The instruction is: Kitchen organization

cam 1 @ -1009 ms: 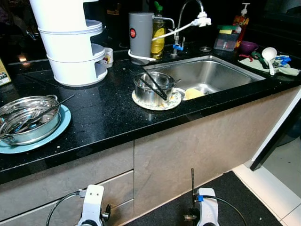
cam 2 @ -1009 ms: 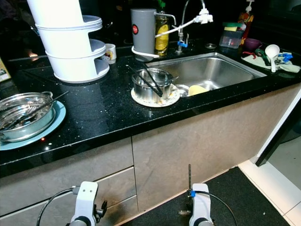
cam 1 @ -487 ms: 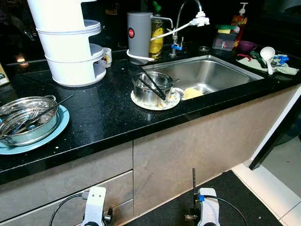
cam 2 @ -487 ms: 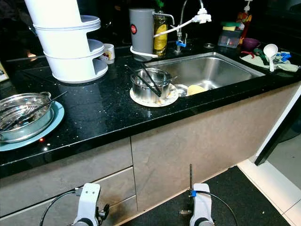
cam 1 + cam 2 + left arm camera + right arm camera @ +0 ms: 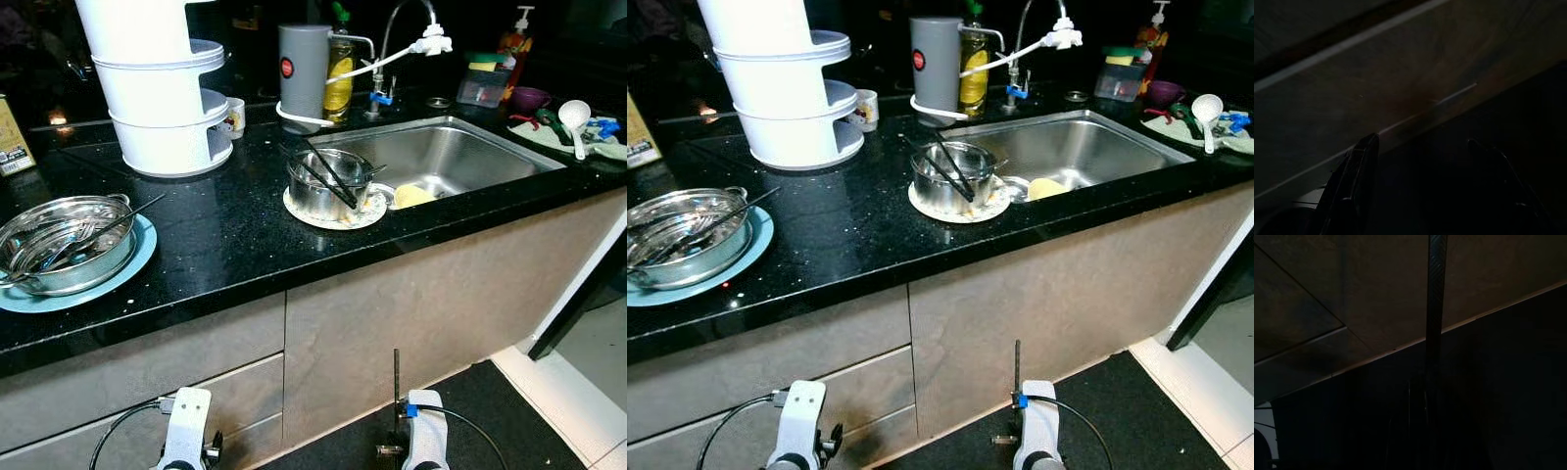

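Observation:
On the black counter [image 5: 225, 235] a steel pot [image 5: 328, 184] with black chopsticks across it sits on a white plate beside the sink [image 5: 460, 147]. A second steel pot [image 5: 64, 245] holding utensils rests on a blue plate at the far left. Both arms hang low in front of the cabinet. In the dark left wrist view my left gripper [image 5: 1421, 139] is open and holds nothing. My right gripper [image 5: 1422, 396] is shut on a thin black stick [image 5: 1435, 308], which also stands up from that wrist [image 5: 396, 377].
A white tiered rack [image 5: 162, 93], a grey canister [image 5: 302, 64], a yellow bottle and the faucet [image 5: 407, 29] line the back. A yellow sponge [image 5: 413, 195] lies in the sink. A white ladle [image 5: 576, 117] and purple bowl [image 5: 530, 98] sit far right. Cabinet fronts [image 5: 421, 304] face me.
The camera has shifted a little, so the whole counter sits slightly further right in the picture. Nothing on the counter has moved and both arms still hang.

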You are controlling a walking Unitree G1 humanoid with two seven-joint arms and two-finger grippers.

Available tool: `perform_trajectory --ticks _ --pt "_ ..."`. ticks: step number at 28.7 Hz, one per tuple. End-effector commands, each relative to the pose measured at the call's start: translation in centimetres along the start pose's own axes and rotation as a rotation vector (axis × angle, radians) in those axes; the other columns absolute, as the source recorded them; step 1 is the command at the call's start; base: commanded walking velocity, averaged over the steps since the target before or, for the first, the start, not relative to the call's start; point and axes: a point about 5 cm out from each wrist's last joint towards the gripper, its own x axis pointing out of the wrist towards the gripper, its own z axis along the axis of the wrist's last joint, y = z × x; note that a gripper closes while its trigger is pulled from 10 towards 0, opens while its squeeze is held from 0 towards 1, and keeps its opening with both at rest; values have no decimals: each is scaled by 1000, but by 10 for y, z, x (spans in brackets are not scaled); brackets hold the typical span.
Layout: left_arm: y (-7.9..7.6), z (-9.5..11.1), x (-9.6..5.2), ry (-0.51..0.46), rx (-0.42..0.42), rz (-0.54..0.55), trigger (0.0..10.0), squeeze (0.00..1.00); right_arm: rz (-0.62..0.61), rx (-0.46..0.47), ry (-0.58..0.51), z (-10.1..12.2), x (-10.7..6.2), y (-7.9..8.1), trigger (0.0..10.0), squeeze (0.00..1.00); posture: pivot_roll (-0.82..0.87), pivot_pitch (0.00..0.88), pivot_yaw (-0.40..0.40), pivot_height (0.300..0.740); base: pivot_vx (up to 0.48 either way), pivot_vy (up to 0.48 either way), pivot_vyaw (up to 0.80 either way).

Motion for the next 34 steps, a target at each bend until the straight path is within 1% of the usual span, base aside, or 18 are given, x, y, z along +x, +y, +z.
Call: perform_trajectory --ticks 1,8,18,22,24,27,30,32,34 --pt "-2 -6 -2 22 13 -7 10000 0 1 0 30 -7 -2 -1 10000 0 -28 77 -66 740 0 0 0" --pt "-4 -3 0 23 30 -23 10000 0 -2 -5 28 -8 -3 -2 10000 0 -31 69 -61 740 0 0 0" --pt "-8 5 5 21 54 -50 10000 0 -22 17 19 -9 -3 -1 10000 0 -47 66 -26 740 0 0 0" --pt "-11 8 6 17 54 -57 10000 0 -39 17 17 -7 -3 -4 10000 0 -53 70 -21 740 0 0 0" --pt "-16 10 8 14 53 -65 10000 0 -53 7 22 -6 -3 -9 10000 0 -66 73 -16 740 0 0 0" --pt "-19 11 8 14 54 -71 10000 0 -66 3 24 -5 -3 -11 10000 0 -72 76 -13 740 0 0 0" --pt "-20 12 9 16 39 -57 10000 0 -85 10 12 -3 -4 -15 10000 0 -100 102 -1 740 0 0 0" --pt "-19 14 9 14 8 -43 10000 0 -96 12 2 0 -4 -17 10000 0 -100 127 4 740 0 0 0" --pt "-19 16 10 7 4 -43 10000 0 -101 12 0 1 -3 -18 10000 0 -100 132 5 740 0 0 0"
